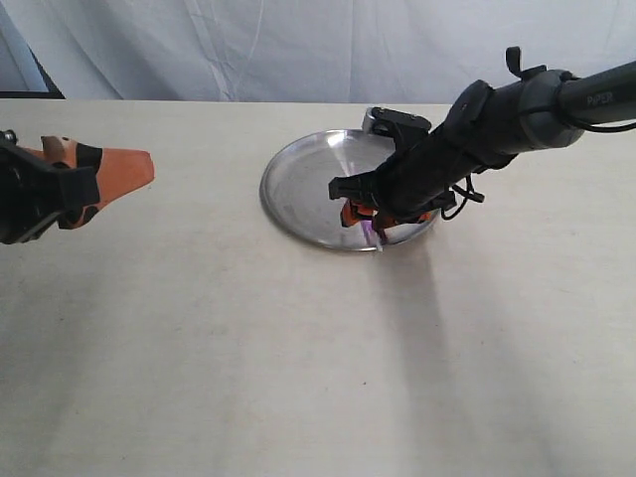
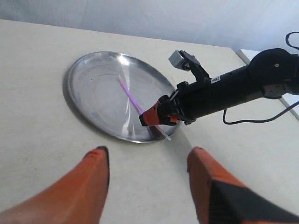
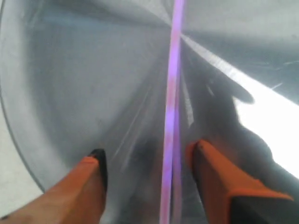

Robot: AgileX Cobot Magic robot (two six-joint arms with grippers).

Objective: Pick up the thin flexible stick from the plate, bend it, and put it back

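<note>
The steel plate (image 1: 298, 189) sits near the far edge of the table. On it lies the thin pink-purple stick (image 2: 128, 93), whose pale end pokes just over the near rim. My right gripper (image 1: 373, 217) is down in the plate's near right part, open, one finger on each side of the stick. In the right wrist view the stick (image 3: 170, 102) runs between the fingers of the right gripper (image 3: 147, 153), closer to one finger, over the plate (image 3: 70, 70). Far to the left, clear of the plate (image 2: 93, 84), my left gripper (image 1: 139, 169) hangs open and empty, as the left wrist view also shows (image 2: 148, 151).
The beige table (image 1: 298, 378) carries nothing but the plate. A white cloth backdrop (image 1: 298, 40) hangs behind the table's far edge. The dark right arm (image 1: 517, 109) slants down from the upper right with a loose cable beside it.
</note>
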